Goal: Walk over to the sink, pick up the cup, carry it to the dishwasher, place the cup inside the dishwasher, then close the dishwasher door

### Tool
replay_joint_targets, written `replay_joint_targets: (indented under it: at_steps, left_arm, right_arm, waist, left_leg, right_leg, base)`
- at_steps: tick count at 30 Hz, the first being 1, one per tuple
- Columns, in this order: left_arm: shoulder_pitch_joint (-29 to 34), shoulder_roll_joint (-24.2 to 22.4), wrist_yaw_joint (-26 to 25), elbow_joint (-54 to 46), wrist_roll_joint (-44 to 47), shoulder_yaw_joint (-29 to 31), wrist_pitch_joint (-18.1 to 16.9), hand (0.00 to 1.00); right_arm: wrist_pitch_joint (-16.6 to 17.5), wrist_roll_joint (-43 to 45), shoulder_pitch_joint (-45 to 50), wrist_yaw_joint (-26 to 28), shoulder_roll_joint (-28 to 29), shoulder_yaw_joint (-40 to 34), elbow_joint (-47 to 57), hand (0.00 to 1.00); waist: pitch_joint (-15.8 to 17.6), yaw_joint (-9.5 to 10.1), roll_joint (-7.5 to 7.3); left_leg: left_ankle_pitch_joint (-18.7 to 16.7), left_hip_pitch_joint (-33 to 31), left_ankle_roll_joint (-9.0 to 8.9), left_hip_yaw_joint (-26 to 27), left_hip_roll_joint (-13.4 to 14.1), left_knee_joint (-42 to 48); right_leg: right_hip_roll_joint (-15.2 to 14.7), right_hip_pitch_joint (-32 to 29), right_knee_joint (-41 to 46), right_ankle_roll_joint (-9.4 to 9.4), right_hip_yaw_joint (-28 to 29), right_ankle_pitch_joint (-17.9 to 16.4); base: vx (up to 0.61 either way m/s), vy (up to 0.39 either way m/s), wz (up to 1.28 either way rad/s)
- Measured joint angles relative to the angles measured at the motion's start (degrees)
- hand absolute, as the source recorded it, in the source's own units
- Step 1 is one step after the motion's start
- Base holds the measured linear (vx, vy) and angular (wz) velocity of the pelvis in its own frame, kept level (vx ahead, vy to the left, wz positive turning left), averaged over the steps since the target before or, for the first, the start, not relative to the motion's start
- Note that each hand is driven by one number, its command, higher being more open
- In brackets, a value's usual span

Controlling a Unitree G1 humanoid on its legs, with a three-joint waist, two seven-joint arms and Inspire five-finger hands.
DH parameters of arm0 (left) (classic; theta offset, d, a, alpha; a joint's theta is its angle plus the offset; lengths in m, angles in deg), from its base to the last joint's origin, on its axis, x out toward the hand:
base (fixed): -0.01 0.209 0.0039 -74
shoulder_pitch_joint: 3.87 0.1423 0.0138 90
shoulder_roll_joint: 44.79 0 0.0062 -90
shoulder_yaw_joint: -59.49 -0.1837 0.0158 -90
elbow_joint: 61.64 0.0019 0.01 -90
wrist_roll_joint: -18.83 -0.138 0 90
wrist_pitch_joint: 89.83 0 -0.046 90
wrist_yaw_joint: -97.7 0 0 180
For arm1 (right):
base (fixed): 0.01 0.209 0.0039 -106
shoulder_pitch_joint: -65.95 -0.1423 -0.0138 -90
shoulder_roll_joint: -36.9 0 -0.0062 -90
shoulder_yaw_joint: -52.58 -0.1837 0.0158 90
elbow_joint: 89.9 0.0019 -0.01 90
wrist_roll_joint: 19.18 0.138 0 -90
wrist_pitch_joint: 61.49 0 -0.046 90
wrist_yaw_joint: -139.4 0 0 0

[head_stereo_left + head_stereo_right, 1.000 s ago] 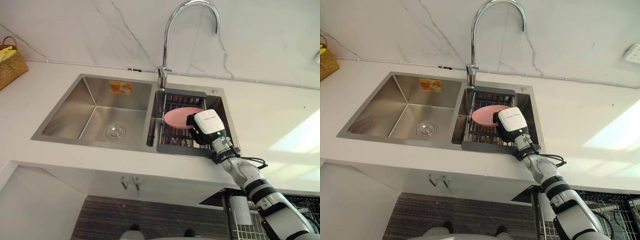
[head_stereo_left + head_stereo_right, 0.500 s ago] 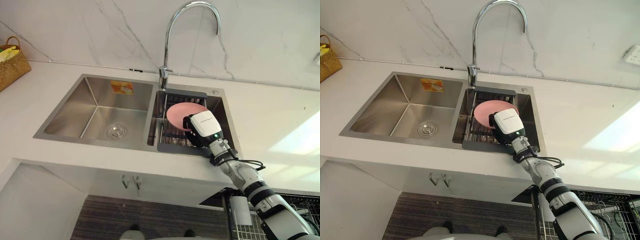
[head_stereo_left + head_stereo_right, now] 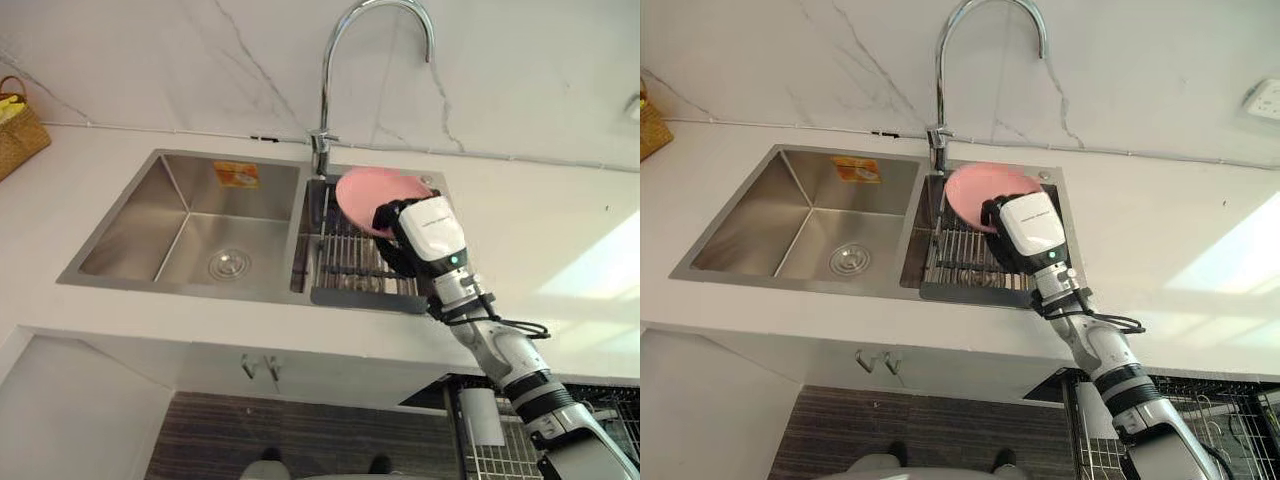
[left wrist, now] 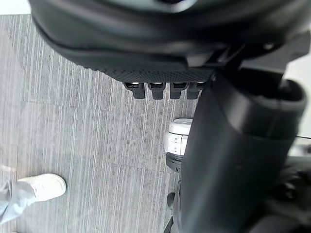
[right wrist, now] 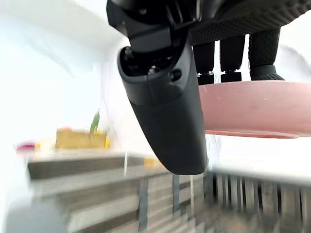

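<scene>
Countertop (image 3: 560,230) of pale white stone runs across the scene under a white wall (image 3: 150,60) veined with grey, and a steel sink (image 3: 130,215) with two basins is set into it. The left basin is the wider one, with a round drain (image 3: 228,264) in its floor and an orange sticker (image 3: 240,175) on its far wall. The right basin carries a wire rack (image 3: 350,262) in a dark frame. A tall curved tap (image 3: 325,90) stands at the far edge between the basins. At the far left of the counter sits a wicker basket (image 3: 20,125), and a wall socket (image 3: 1265,97) shows at the far right.

The right hand (image 3: 425,235) reaches in from the near right and grips a pink plate (image 3: 365,190) (a shallow dish, not a cup). Its fingers (image 5: 262,53) curl over the rim from one side and the thumb (image 5: 170,121) closes from the other. The plate is tilted and held above the far end of the rack, just right of the tap's base.

Below the counter edge a dark striped floor (image 3: 250,430) shows, and at the near right a dishwasher rack (image 3: 1230,420) of wire. The left hand (image 4: 165,48) hangs over grey plank flooring (image 4: 73,121) near a person's white shoe (image 4: 41,187). Its fingers are straight.
</scene>
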Motion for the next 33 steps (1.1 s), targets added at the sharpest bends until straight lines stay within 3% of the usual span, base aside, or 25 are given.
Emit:
replay_joint_targets:
  at_steps: [9,13,15,17,22,30,33]
  left_arm:
    - [0.46,-0.93,-3.59,2.45,1.58,-0.68,-0.46,1.0]
    - [1.01,-1.44,-6.98,2.64,-1.27,-1.27,-1.4,1.0]
    - [1.2,-2.01,-9.74,2.64,-7.0,-1.29,-2.45,1.0]
    - [0.8,-2.43,-14.93,2.52,-11.45,-1.3,-2.85,1.0]
    - [0.34,-2.45,-20.27,2.46,-13.81,-1.33,-2.85,1.0]
    - [0.5,-2.49,-22.93,2.06,-15.77,-2.99,-4.18,1.0]
    - [0.73,-1.89,-22.27,1.84,-15.74,-5.23,-4.82,1.0]
  right_arm:
    - [-0.73,4.99,15.33,0.62,-1.15,-17.19,10.55,0.0]
    - [-2.37,8.72,21.7,-0.16,-1.05,-22.9,11.09,0.0]
    - [-3.37,10.7,24.21,-0.54,-0.73,-24.89,11.06,0.0]
    - [-3.96,11.69,26.37,-0.78,0.91,-27.16,10.8,0.0]
    - [-4.32,13.82,29.64,-3.06,5.85,-30.41,8.1,0.0]
    - [-6.59,18.22,34.75,-7.25,14.78,-34.86,2.8,0.0]
    - [-7.59,18.31,36.45,-8.29,17.64,-36.26,1.48,0.0]
  waist:
    - [-1.8,-4.0,0.7]
    - [-2.69,-6.01,1.49]
    - [-2.84,-6.94,1.76]
    - [-3.01,-7.27,1.83]
    - [-3.06,-8.45,1.75]
    - [-2.76,-8.67,1.24]
    - [-2.65,-9.76,1.14]
  left_leg:
    - [-1.7,1.16,-0.4,7.2,1.14,1.23]
    - [-2.89,1.5,-0.82,10.29,1.95,2.34]
    - [-3.51,1.48,-1.08,11.3,2.37,3.19]
    - [-3.92,1.63,-1.38,12.74,2.87,3.79]
    - [-5.25,1.55,-1.71,14.48,3.54,5.54]
    - [-7.03,1.34,-1.72,17.04,3.77,7.3]
    - [-7.98,0.55,-1.58,17.53,3.78,8.58]
  right_leg:
    - [1.41,-2.22,0.03,-0.52,6.32,0.62]
    - [2.36,-3.26,0.05,-0.69,9.09,0.7]
    - [2.76,-3.69,0.09,-0.81,10.1,0.77]
    - [3.31,-4.24,0.37,-0.98,11.39,0.9]
    - [3.89,-4.97,0.79,-1.14,13.11,0.92]
    - [4.12,-6.13,1.32,-1.11,15.5,0.9]
    - [3.99,-7.11,2.01,-0.94,16.19,0.68]
  base:
    - [-0.02,0.005,-0.38]
    - [-0.01,-0.006,-0.39]
    - [0.0,-0.01,-0.33]
    - [0.0,-0.01,-0.31]
    - [0.0,-0.003,-0.22]
    - [0.0,0.012,-0.16]
    - [-0.01,0.017,-0.11]
